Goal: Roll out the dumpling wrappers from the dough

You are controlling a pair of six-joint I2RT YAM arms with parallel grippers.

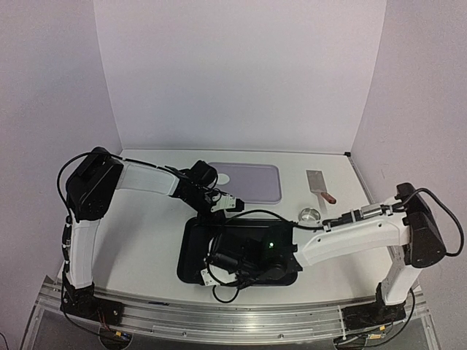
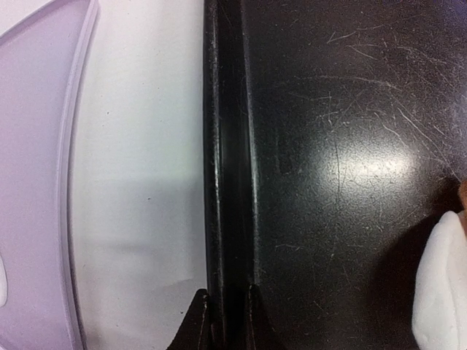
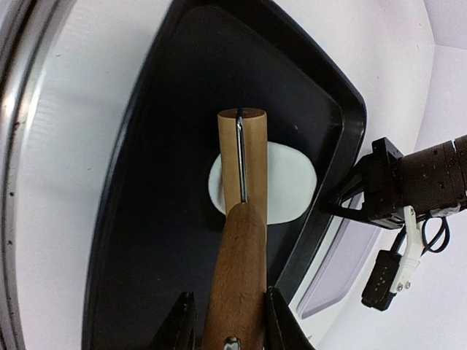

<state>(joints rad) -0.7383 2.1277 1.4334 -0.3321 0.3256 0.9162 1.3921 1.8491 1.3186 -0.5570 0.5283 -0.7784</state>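
Above: a wrapper (image 1: 225,177) lies on the purple tray (image 1: 259,184), at twelve o'clock from the black tray (image 1: 193,251). Left wrist: the left gripper (image 2: 225,321) pinches the black tray's rim, dough (image 2: 441,292) at three o'clock. Right wrist: the right gripper (image 3: 230,321) clamps the roller (image 3: 241,182) by its handle, dough beneath at twelve o'clock.

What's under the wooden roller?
Flattened white dough, lying on the black tray. The wooden roller covers its middle strip, so that part can't be seen.

The whole table (image 1: 146,233) is seen from high above. The tray (image 1: 188,248) is viewed closely from both wrists: its rim from the left, its inside from the right.
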